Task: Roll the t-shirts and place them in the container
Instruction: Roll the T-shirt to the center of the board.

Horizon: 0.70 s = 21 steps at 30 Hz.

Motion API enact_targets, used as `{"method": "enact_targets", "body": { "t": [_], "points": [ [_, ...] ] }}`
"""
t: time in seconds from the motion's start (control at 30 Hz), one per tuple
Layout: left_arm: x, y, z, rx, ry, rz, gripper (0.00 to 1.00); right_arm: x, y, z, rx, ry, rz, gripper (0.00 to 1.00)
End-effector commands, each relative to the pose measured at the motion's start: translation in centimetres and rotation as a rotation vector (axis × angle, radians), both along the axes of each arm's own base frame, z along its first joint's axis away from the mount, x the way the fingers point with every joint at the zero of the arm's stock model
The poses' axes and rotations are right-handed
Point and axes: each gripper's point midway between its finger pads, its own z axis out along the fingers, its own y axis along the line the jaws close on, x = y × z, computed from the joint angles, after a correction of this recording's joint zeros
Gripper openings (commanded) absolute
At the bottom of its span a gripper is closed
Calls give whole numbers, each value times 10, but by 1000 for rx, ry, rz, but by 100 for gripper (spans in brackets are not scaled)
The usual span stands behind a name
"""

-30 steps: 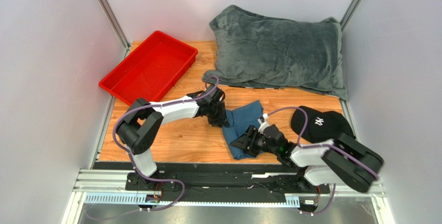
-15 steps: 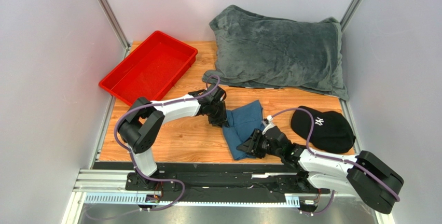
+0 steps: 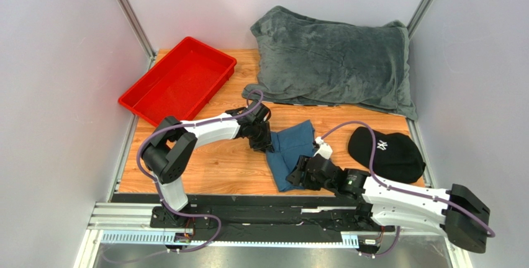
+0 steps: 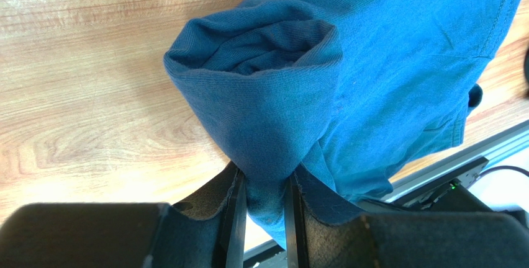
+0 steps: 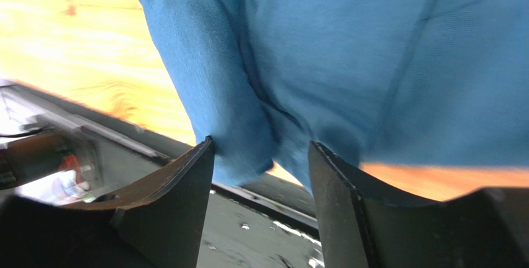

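Tee [image 3: 292, 147] on table [image 3: 211, 165], front-centre, partly rolled | L gripper [image 4: 261, 209] clamped on roll's end | R gripper [image 5: 261, 153] jaws apart astride near hem | imo soft, light, floppy; I'd grab doubled edges

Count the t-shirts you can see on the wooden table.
1: a dark teal-blue cotton t-shirt, partly rolled, at the front middle of the wooden table. More may be hidden under the fuzzy grey blanket.

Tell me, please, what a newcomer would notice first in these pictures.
A blue t-shirt lies half rolled mid-table, its rolled end pinched in the left arm's jaws, the right arm's jaws open over its near edge. A bright red tray sits at the far left, a big grey blanket at the back.
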Motion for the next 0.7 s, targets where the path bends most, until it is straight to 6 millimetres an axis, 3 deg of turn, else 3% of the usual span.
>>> {"method": "enact_targets", "body": {
  "t": [0.0,0.17,0.2,0.23,0.3,0.33,0.43,0.5,0.67],
  "points": [
    [-10,19,-14,114,34,13,27,7,-43,22,-326,-163,-31,62],
    [-17,32,-15,186,80,45,27,13,-25,50,-574,-346,23,63],
    [-19,35,-13,211,93,45,27,12,-25,41,-699,-361,59,64],
    [-20,37,-12,228,97,46,27,18,-10,60,-707,-425,42,65],
    [-21,42,-8,250,92,49,26,12,1,53,-852,-481,110,67],
    [-22,42,-6,252,91,51,26,15,18,66,-858,-531,107,67],
    [-22,43,1,244,83,51,24,10,37,60,-1002,-625,184,69],
    [-23,43,3,247,82,38,24,6,58,67,-1035,-669,215,70],
    [-24,41,3,247,85,13,24,4,84,45,-1185,-737,283,72]
  ]
}}
